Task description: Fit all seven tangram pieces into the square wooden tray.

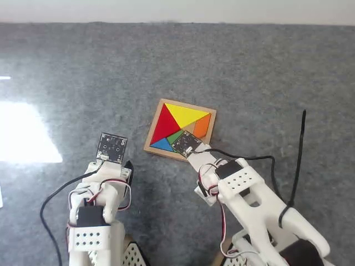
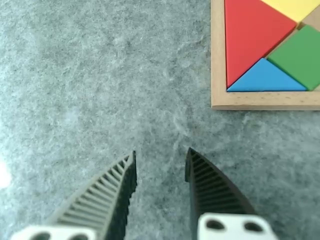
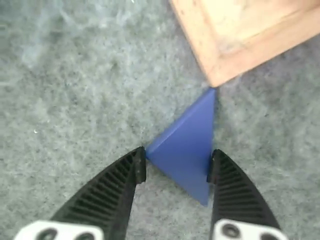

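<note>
— Over the table, seen from high up, we have the square wooden tray (image 1: 151, 138) nearly full: red piece (image 1: 163, 124), yellow piece (image 1: 186, 113), orange piece (image 1: 203, 126). Where are our arms?

— Our right arm (image 1: 244, 188) is stretched so that its wrist covers the tray's near corner. Our left arm (image 1: 91, 238) stands well apart, off to the side, over bare table (image 1: 249, 66).

— And the left wrist view?

— Our left gripper (image 2: 161, 155) has its jaws parted with nothing between them but grey surface. The tray sits near, with the red, a light blue piece (image 2: 265, 77) and a green piece (image 2: 300, 55) seated, and a sliver of bare wood beyond the green.

— The right wrist view?

— The dark blue triangle (image 3: 187, 150) lies flat on the table outside the tray, one tip touching the tray's corner. Our right gripper (image 3: 177, 155) is spread astride it, one fingertip at a vertex, the other along an edge. We can't tell whether they press on it.

— What could go wrong from here?

— We judge three risks. Fingers closing on slanted edges could squeeze the thin piece out sideways. Any push toward the corner could shove the tray, since the two touch. And a triangle that twists in the grip won't drop into the gap.
</note>
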Motion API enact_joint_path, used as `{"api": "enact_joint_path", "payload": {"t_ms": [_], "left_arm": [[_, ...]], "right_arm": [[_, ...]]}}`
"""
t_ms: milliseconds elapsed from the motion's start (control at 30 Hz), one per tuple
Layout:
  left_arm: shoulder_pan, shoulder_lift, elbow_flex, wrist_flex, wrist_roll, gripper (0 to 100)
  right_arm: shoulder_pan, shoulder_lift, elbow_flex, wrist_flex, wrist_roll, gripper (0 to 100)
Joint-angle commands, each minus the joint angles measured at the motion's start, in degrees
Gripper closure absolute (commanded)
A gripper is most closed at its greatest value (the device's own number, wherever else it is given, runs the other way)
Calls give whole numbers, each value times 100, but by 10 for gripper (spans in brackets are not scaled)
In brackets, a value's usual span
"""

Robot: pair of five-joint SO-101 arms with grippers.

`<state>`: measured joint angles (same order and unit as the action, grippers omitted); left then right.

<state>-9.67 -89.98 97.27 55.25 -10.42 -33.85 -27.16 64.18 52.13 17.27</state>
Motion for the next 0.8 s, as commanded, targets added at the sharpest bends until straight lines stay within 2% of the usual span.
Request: {"api": "enact_joint_path", "payload": {"t_ms": [0, 167, 467, 633, 767], "left_arm": [[-35, -88, -48, 0, -70, 848], [-35, -88, -48, 0, -70, 848], [-35, -88, -48, 0, -70, 848], [-35, -88, -48, 0, -70, 848], [-35, -88, -48, 0, -70, 848]], "right_arm": [[-22, -13, -26, 40, 62, 814], [-13, -75, -264, 453, 308, 815], [127, -75, -1732, 1886, 703, 816], [620, 13, -2769, 2132, 2321, 816], [637, 681, -3481, 2211, 3411, 816]]}}
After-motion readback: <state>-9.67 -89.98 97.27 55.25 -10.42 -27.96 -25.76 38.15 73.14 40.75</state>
